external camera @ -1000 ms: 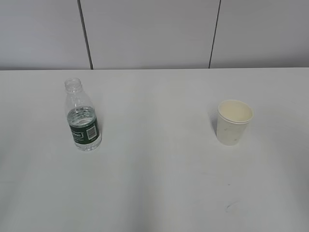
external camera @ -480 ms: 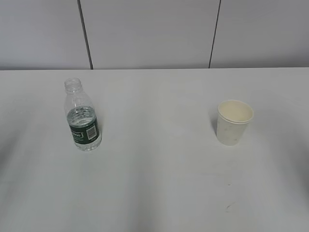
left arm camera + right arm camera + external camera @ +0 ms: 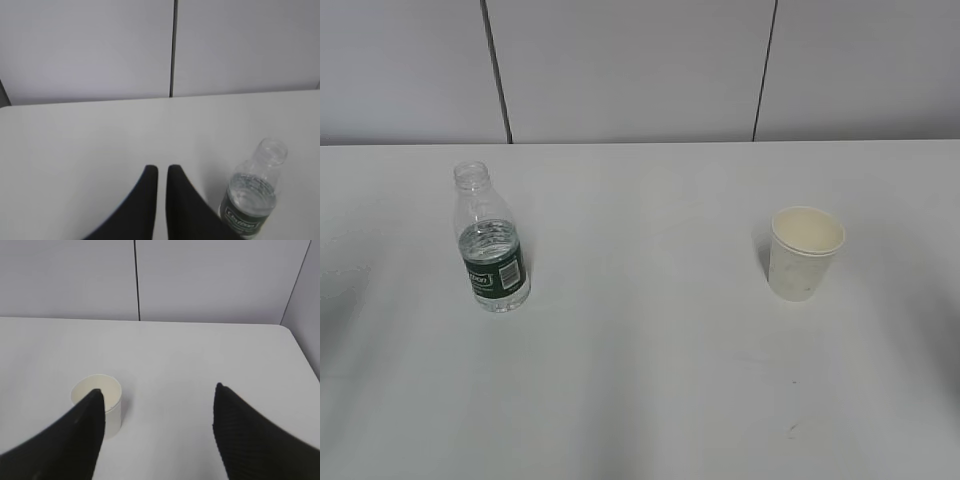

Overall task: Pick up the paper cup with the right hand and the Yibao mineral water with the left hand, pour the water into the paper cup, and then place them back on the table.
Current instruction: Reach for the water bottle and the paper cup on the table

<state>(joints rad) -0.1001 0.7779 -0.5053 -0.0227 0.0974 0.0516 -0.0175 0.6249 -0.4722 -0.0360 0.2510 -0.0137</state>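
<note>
Clear capless plastic bottle with green label (image 3: 491, 245) and cream paper cup (image 3: 805, 252) stand upright, well apart on white table (image 3: 640, 380), unmoved since earlier. Left gripper (image 3: 162, 172) nearly closed, empty; right gripper (image 3: 157, 397) wide, empty.

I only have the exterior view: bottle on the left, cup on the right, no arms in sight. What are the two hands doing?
Observer: The left hand has its fingers nearly together, holding nothing. The Yibao mineral water stands just to its right in the left wrist view, untouched.
Operator: And the right one?
Observer: The right hand is wide open. Its left finger overlaps the paper cup in the right wrist view, so the cup sits left of the gap, not centred in it.
Operator: Is either hand touching the table?
Observer: No; both hands are well above the white table.
</note>
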